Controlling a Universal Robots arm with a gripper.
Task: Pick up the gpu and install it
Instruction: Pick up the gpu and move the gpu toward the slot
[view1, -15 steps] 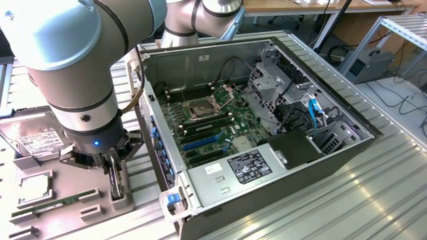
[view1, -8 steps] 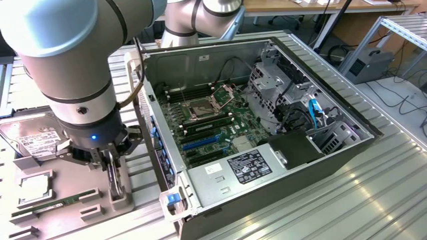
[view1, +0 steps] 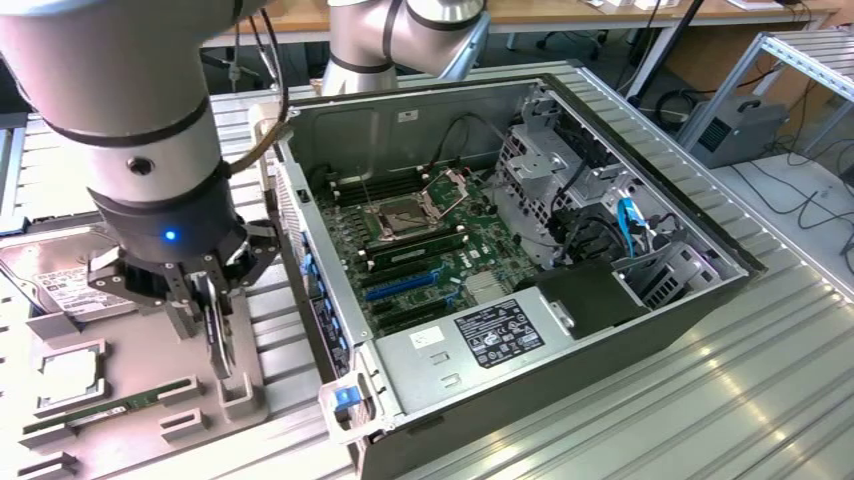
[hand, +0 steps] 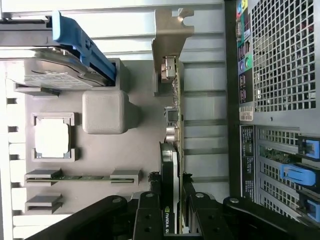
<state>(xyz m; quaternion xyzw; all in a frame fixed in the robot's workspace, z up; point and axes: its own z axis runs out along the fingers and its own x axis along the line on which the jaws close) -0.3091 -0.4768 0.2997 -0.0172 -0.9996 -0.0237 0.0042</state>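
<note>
The gpu (view1: 224, 362) stands on edge over the grey parts tray (view1: 134, 445) at the exterior view's left, just outside the open computer case (view1: 667, 300). My gripper (view1: 210, 318) is shut on it from above, one finger on each flat side. In the wrist view the gpu (hand: 173, 125) runs edge-on away from the gripper (hand: 172, 212), with its silver end bracket (hand: 170, 35) at the far end. Its lower edge is by a grey holder block (view1: 238, 388); I cannot tell whether they touch. Blue expansion slots (view1: 400, 285) lie on the motherboard inside the case.
On the tray lie a green RAM stick (view1: 107, 410), a processor chip (view1: 67, 370) and a silver hard drive (view1: 60, 285). The case's side wall (view1: 314, 290) rises right beside the gripper. Cables and drive cages (view1: 587, 210) crowd the case's far end.
</note>
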